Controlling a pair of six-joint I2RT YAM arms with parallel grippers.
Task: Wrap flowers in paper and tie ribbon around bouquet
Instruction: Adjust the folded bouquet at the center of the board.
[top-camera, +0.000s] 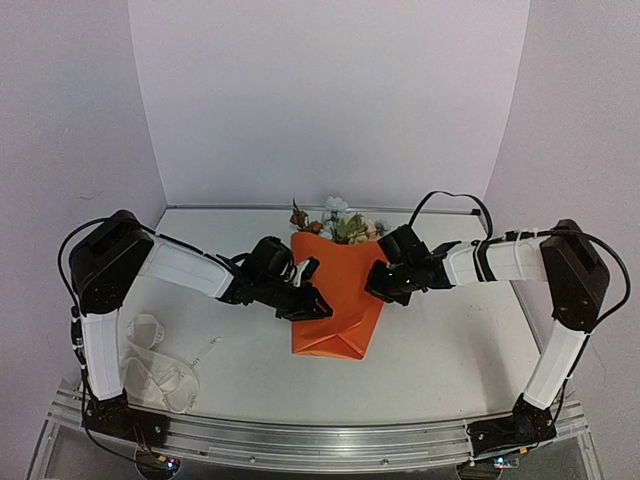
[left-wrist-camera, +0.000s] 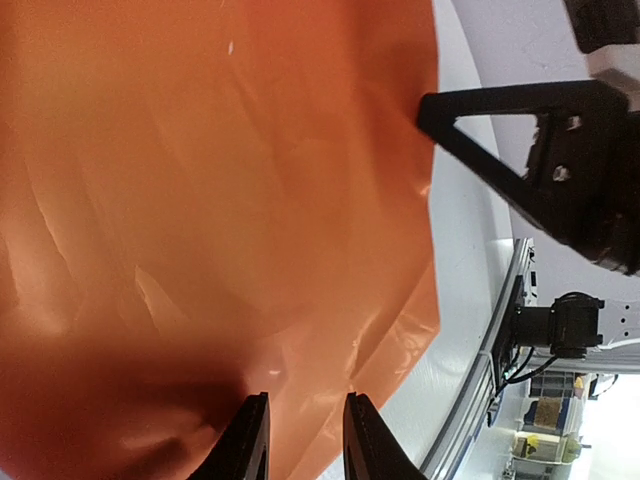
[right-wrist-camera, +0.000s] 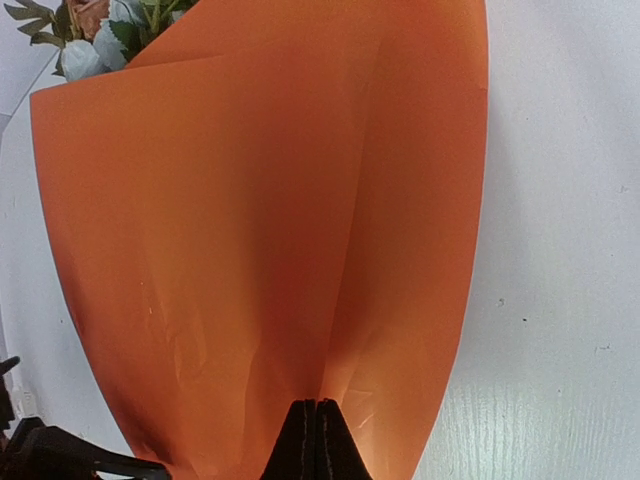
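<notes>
The bouquet lies in the middle of the table: orange paper (top-camera: 340, 300) folded into a tapering wrap, with the flowers (top-camera: 335, 222) poking out of its far end. Pale blue blooms and leaves of the flowers (right-wrist-camera: 95, 40) show at the top of the paper (right-wrist-camera: 260, 230) in the right wrist view. My right gripper (right-wrist-camera: 317, 415) is shut on a pinched fold of the paper at the wrap's right side (top-camera: 374, 285). At the wrap's left side, my left gripper (top-camera: 315, 298) stands open just over the paper (left-wrist-camera: 220, 200), fingertips (left-wrist-camera: 247, 430) apart. The ribbon (top-camera: 160, 378) lies loose at the near left.
The white table (top-camera: 460, 350) ends in a metal rail (top-camera: 320, 440) at the near edge. White walls close in the back and sides. In the left wrist view a black finger (left-wrist-camera: 490, 125) of the right gripper touches the paper's edge.
</notes>
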